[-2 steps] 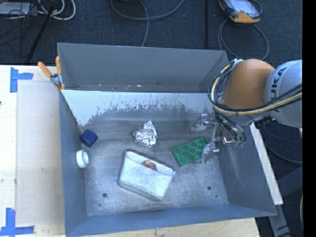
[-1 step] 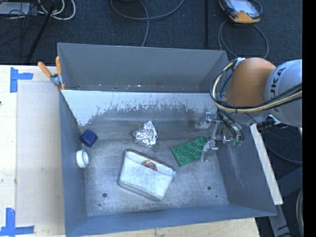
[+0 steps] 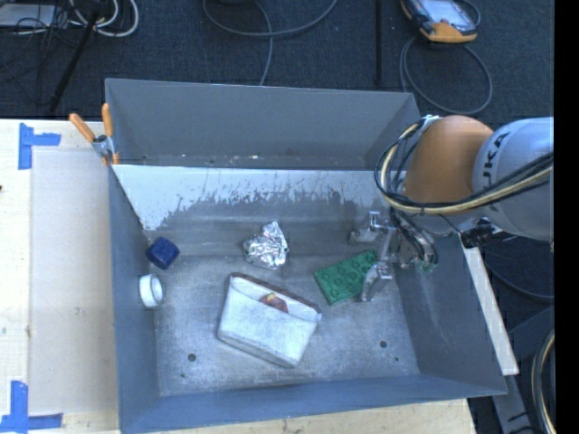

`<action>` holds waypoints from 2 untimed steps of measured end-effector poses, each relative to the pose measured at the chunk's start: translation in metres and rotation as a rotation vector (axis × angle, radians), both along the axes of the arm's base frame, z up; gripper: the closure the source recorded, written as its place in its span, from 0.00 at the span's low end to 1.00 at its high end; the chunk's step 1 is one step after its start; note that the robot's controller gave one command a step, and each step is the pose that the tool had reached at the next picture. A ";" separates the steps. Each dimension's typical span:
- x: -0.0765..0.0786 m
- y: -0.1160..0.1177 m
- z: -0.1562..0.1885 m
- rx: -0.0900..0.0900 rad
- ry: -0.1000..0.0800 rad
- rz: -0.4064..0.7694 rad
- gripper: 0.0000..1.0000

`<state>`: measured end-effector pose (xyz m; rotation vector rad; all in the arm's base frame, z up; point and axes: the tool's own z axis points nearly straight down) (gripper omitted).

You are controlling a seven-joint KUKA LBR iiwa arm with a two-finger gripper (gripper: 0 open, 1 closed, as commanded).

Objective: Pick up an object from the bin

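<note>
Arm (image 3: 507,174) lowered, wrist (image 3: 403,242) beside green card (image 3: 342,278)

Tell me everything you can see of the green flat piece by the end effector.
The green piece is a thin, flat, roughly rectangular sheet, dark green with faint speckling. It lies on the floor of the bin, right of centre, turned diagonally. The end effector is at its right edge; nothing else touches it.

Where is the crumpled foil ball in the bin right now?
In the camera view the crumpled foil ball lies near the middle of the bin, behind the white cloth pad and left of the green flat piece, which sits by the tool.
</note>
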<state>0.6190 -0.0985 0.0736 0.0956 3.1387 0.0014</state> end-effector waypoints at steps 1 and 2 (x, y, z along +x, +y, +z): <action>0.001 0.000 0.002 0.000 0.001 -0.001 0.00; 0.004 0.000 0.004 -0.001 -0.012 -0.001 1.00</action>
